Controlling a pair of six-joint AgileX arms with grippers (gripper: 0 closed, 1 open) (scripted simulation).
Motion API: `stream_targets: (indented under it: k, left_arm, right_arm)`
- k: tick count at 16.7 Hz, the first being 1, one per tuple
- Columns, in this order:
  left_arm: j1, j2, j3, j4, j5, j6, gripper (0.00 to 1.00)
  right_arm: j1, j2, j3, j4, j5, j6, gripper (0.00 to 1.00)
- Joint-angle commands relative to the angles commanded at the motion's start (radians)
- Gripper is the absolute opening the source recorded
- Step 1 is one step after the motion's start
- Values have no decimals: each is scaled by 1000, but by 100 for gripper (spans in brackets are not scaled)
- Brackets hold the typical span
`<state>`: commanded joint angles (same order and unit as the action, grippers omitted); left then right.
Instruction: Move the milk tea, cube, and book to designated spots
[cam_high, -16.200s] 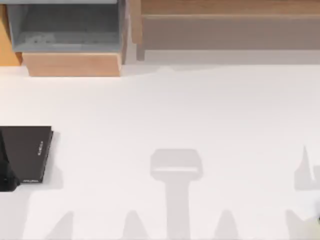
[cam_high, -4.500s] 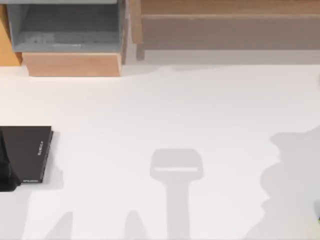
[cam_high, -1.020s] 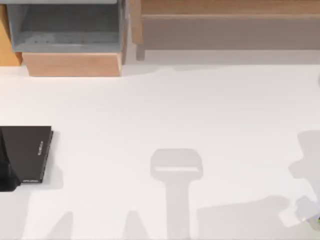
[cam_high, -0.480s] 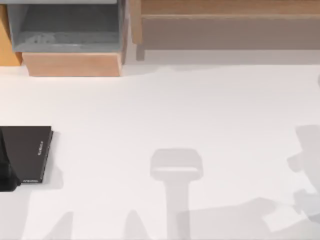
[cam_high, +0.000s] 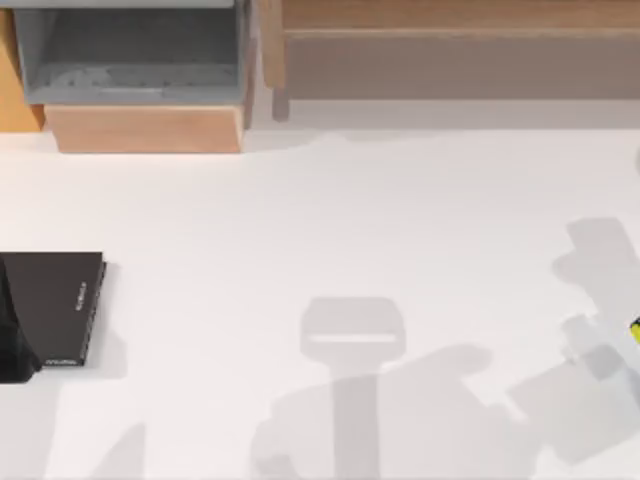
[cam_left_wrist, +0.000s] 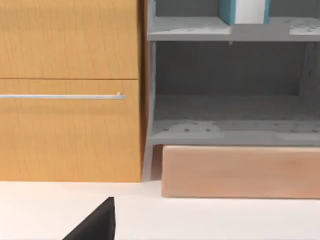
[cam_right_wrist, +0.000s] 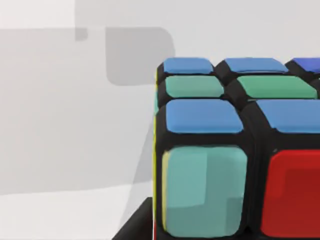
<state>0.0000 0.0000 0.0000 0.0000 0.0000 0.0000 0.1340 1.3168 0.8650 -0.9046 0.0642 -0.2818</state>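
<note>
Cube (cam_right_wrist: 235, 150) close under the right arm's wrist camera; whether the jaws grip it, I cannot tell.
If grip is shallow, it could slip onto the counter (cam_high: 330, 220), far from the shelf (cam_high: 130, 60).

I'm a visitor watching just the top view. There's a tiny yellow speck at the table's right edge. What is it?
Observer: Probably the cube. The right wrist view has it close up above the white table, with blue, green, teal and red stickers and a thin yellow side.
Operator: And the teal book I was told about?
Observer: In the left wrist view the book stands on the upper grey shelf, its white page edges facing out.
Operator: What is next to that shelf?
Observer: A wooden door with a thin metal handle across it.
</note>
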Motion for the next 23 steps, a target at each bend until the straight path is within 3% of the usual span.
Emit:
stream_targets:
  k: [12,16,23]
  left_arm:
    - [0,0,0,0,0,0,100]
    - [0,0,0,0,0,0,100]
    - [0,0,0,0,0,0,100]
  right_arm:
    - [212,226,520,905,289,257,0]
    - [237,255,597,1009,332,297,0]
    - [220,271,624,1015,330,306,0]
